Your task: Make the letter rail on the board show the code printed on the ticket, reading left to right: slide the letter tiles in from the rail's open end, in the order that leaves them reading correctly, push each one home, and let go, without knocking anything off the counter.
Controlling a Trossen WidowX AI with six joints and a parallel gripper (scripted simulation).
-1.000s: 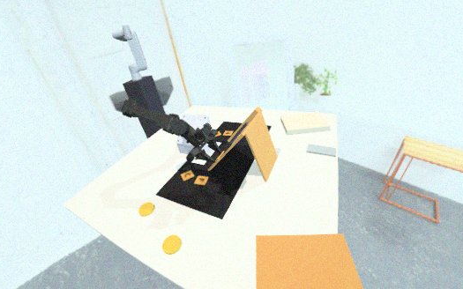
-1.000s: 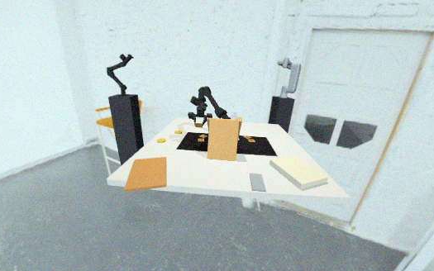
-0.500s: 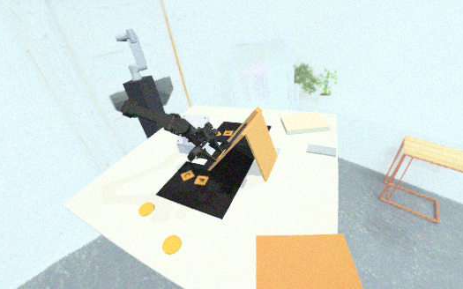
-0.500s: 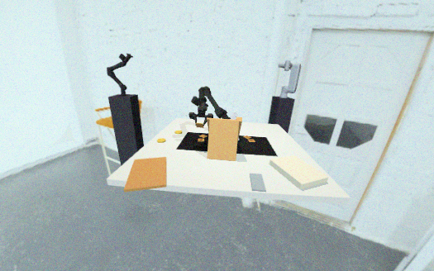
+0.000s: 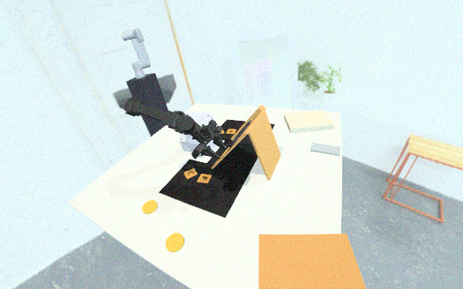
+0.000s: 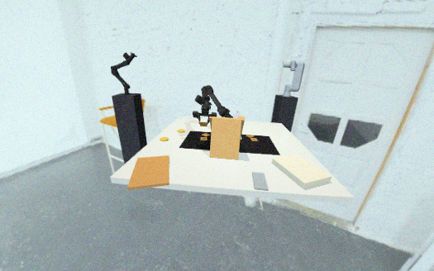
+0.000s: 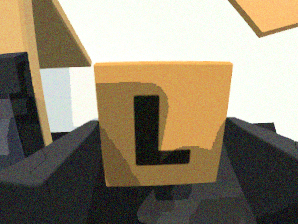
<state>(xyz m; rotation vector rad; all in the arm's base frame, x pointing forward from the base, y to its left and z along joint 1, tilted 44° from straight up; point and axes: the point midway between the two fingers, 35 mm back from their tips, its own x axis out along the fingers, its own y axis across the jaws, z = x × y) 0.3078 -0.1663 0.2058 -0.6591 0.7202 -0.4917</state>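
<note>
My gripper (image 5: pixel 222 151) (image 6: pixel 203 121) (image 7: pixel 162 128) is shut on an orange tile (image 7: pixel 200 107) with a black L, which stands upright in the wrist view. It is held in the air close to the open-left side of the leaning orange board (image 5: pixel 267 147) (image 6: pixel 225 138) (image 7: pixel 12 22); whether they touch cannot be told. Two tiles (image 5: pixel 190 173) (image 5: pixel 204 178) lie on the black mat (image 5: pixel 195 194) (image 6: pixel 267 147) on one side of the board, and more tiles (image 5: pixel 231 131) (image 6: pixel 254 140) lie on its other side. The rail's letters and the ticket's code are not readable.
Two yellow discs (image 5: pixel 149 207) (image 5: pixel 175 242) lie beside the mat. An orange panel (image 5: pixel 305 260) (image 6: pixel 150 171), a cream block (image 5: pixel 309 121) (image 6: pixel 302 170) and a grey slab (image 5: pixel 325 149) (image 6: pixel 259 181) lie near the counter's edges. A pale box (image 5: pixel 190 143) is behind the gripper.
</note>
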